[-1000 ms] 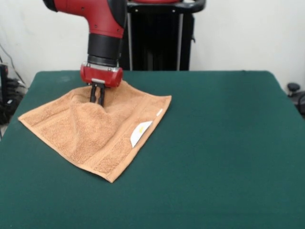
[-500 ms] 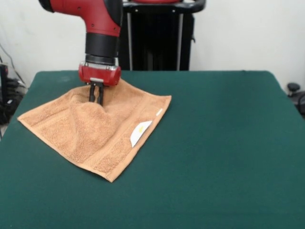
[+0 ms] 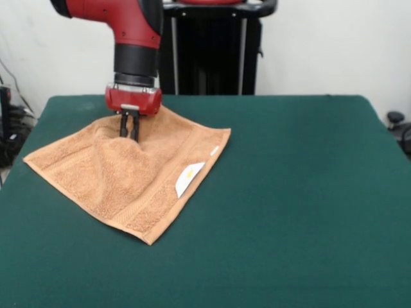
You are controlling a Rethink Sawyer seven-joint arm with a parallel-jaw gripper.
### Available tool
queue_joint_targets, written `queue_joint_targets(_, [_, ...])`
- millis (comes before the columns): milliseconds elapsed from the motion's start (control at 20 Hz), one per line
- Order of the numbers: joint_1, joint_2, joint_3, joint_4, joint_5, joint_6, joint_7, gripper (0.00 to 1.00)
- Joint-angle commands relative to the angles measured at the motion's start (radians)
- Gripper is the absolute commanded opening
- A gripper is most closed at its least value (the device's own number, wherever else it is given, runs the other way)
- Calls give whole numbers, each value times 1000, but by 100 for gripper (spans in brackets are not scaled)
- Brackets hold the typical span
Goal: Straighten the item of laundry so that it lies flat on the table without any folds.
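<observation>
The item of laundry (image 3: 122, 176), an orange-tan terry towel with a white label on its right edge, lies on the left half of the dark green table (image 3: 289, 205). It is mostly spread out, with a raised ridge of cloth near its far middle. My gripper (image 3: 129, 136) comes down from the red and black arm and is shut on that ridge, holding it slightly off the surface. The towel's far corner is hidden behind the gripper body.
The towel's left corner reaches close to the table's left edge (image 3: 19, 167). Green surface extends to the right and toward the front. A black stand (image 3: 212, 51) rises behind the table's far edge.
The gripper has stayed almost still with the pinched cloth over the last second. The rest of the towel has barely moved.
</observation>
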Motion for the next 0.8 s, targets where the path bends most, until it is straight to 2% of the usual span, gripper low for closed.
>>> queue_joint_targets(50, [1, 277, -2, 35, -39, 229, 44, 0])
queue_joint_targets(800, [-12, 345, -88, -13, -75, 194, 1, 0])
